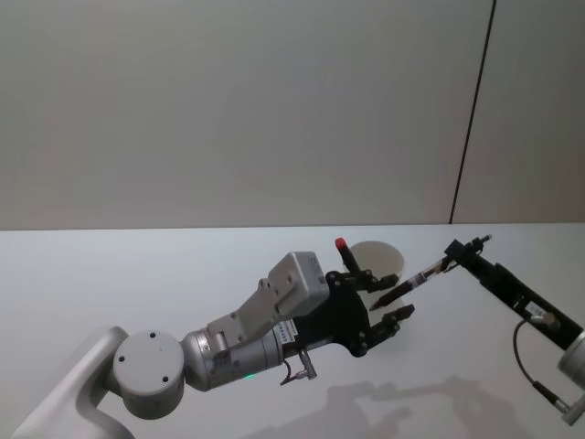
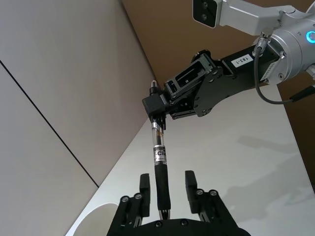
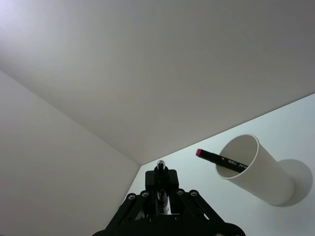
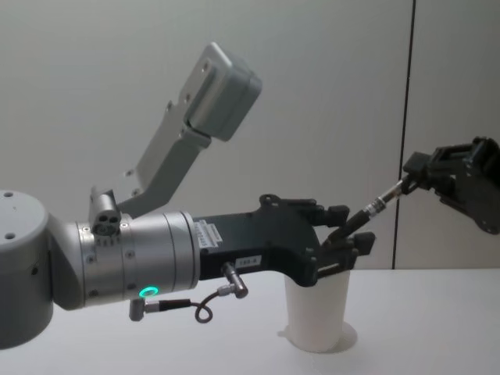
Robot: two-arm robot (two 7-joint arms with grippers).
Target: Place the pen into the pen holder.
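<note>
Two grippers meet above the table (image 1: 110,274): the left gripper (image 2: 165,192), fingers spread, brackets the pen (image 2: 159,157) without touching; the right gripper (image 2: 158,112) pinches its far end. Below stands the paper cup (image 4: 316,308), holding a red-capped marker (image 3: 221,159).

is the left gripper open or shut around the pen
Open. In the left wrist view the left gripper's fingers stand apart either side of the pen, with gaps showing; the right gripper holds its far end.

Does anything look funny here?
Nothing is spilled or broken. The odd bit: the pen hangs in mid-air, pinched at one end by the right gripper, with its other end between the left gripper's open fingers.
</note>
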